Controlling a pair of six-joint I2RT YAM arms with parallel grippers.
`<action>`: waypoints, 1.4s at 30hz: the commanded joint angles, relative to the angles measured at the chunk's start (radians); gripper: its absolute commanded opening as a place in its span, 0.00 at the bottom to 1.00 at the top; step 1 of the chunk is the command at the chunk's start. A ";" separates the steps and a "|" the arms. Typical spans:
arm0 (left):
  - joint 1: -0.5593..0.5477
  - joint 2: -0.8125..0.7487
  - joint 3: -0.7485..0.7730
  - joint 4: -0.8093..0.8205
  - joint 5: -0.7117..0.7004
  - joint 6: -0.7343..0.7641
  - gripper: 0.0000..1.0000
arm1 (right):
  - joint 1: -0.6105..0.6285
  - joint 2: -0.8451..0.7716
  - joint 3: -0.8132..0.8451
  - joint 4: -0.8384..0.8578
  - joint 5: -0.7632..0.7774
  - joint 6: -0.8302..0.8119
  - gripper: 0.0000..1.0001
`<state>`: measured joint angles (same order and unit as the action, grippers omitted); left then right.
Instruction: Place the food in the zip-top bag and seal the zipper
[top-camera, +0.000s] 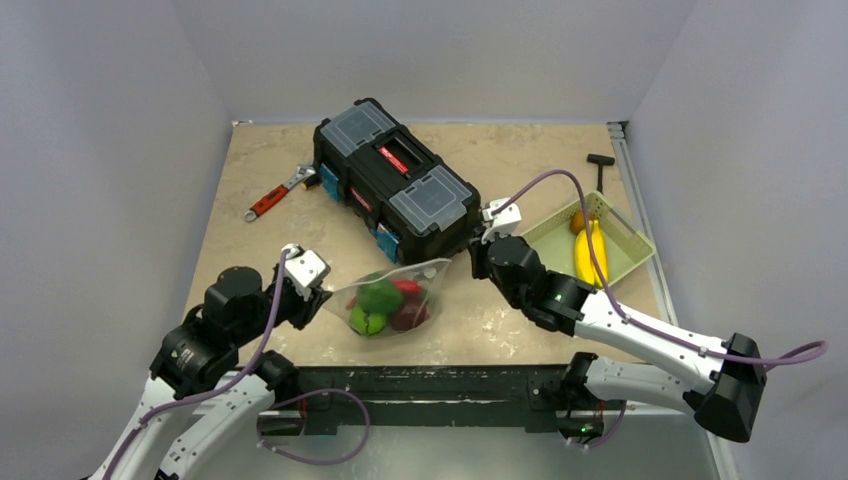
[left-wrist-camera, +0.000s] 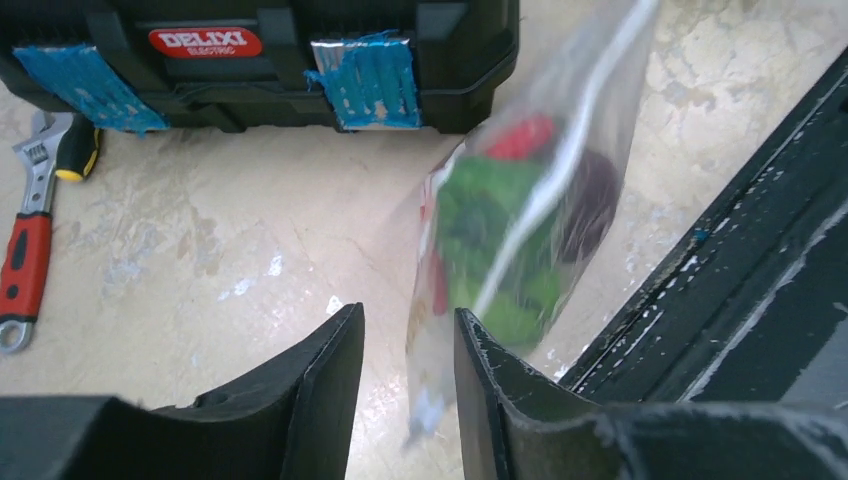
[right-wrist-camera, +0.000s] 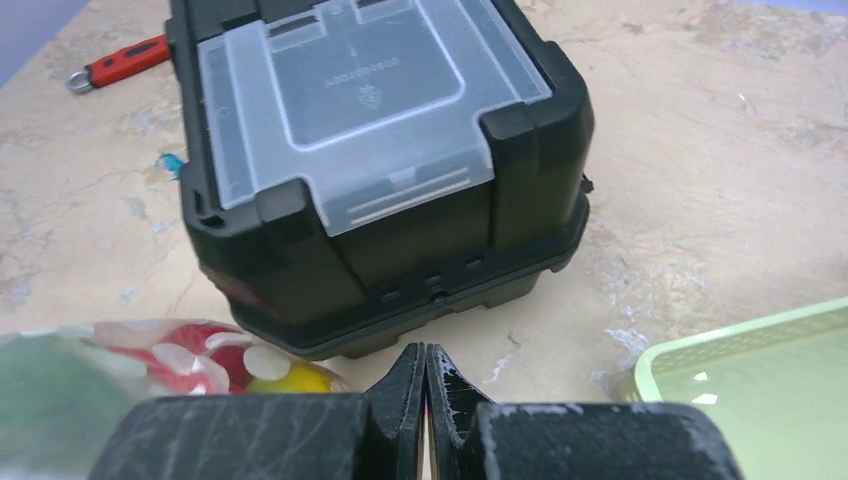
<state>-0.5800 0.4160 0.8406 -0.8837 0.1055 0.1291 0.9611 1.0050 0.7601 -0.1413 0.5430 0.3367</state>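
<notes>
Left hand (left-wrist-camera: 406, 318): fingers narrowly parted, near edge of zip-top bag (left-wrist-camera: 560, 130) loose in gap, rest of bag stretching ahead of hand. Food (top-camera: 380, 298), green, red and dark red, inside bag. Right hand (right-wrist-camera: 426, 352): fingers pressed together, bag just left of it; grip on bag unclear.

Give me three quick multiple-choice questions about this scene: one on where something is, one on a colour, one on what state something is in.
1. The left tool, at the zip-top bag, has its jaws: A apart; B pressed shut; C out of sight.
2. The wrench has a handle that is: A blue; B white; C red.
3. The banana lies: A inside the bag; B in the pale green basket; C on the wrench.
Answers: 1 A, a gap shows between them; 2 C, the grip is plainly red; 3 B, it rests within the basket's walls.
</notes>
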 joint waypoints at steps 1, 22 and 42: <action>0.003 0.010 0.071 0.023 0.115 -0.004 0.40 | -0.001 -0.020 -0.001 0.075 -0.125 -0.122 0.00; 0.003 0.377 0.075 0.243 0.167 -0.432 0.61 | 0.008 0.042 -0.056 -0.021 -0.716 0.182 0.87; 0.003 0.273 0.032 0.244 0.142 -0.433 0.62 | 0.105 0.202 -0.207 0.161 -0.637 0.621 0.97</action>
<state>-0.5785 0.7288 0.8719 -0.6617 0.2558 -0.2939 1.0195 1.1576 0.4892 -0.0963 -0.0971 0.9348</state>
